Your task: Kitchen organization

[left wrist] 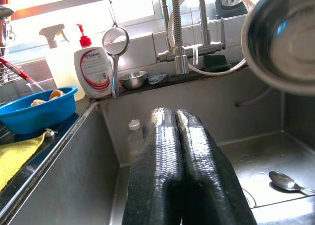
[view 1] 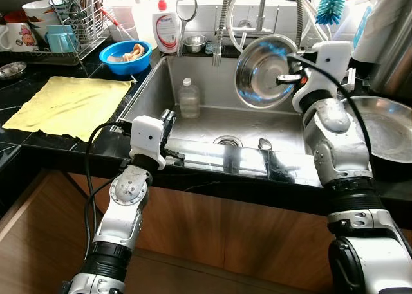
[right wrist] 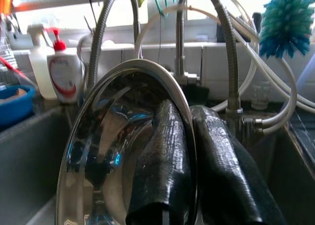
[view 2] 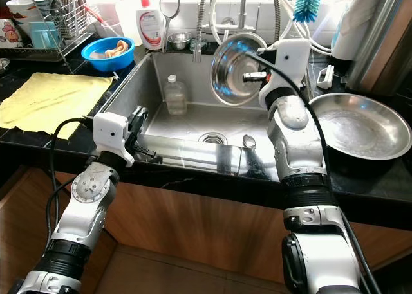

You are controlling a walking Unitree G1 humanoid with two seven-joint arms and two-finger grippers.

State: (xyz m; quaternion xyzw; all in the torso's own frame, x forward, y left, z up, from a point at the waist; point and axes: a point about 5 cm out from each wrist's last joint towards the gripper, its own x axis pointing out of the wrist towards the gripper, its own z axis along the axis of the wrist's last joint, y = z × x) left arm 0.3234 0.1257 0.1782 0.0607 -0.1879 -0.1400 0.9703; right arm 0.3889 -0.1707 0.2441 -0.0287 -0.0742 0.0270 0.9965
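A steel bowl (view 1: 266,72) hangs tilted on its side above the sink (view 1: 212,123), its rim pinched in my right gripper (view 1: 289,78). In the right wrist view one finger (right wrist: 160,171) lies inside the bowl (right wrist: 106,156) and the other outside the rim. My left gripper (view 1: 168,121) rests shut and empty at the sink's near left edge, its fingers (left wrist: 165,171) pressed together. A spoon (view 1: 264,144) lies on the sink floor near the drain (view 1: 226,140). A small plastic bottle (view 1: 188,99) stands in the sink's back left.
A large steel pan (view 2: 360,125) sits on the counter at right. A yellow cloth (view 1: 67,104) lies left of the sink, with a blue bowl (view 1: 125,55), dish rack (view 1: 71,24) and soap bottle (view 1: 167,27) behind. Faucet hoses (view 1: 225,17) hang at the back.
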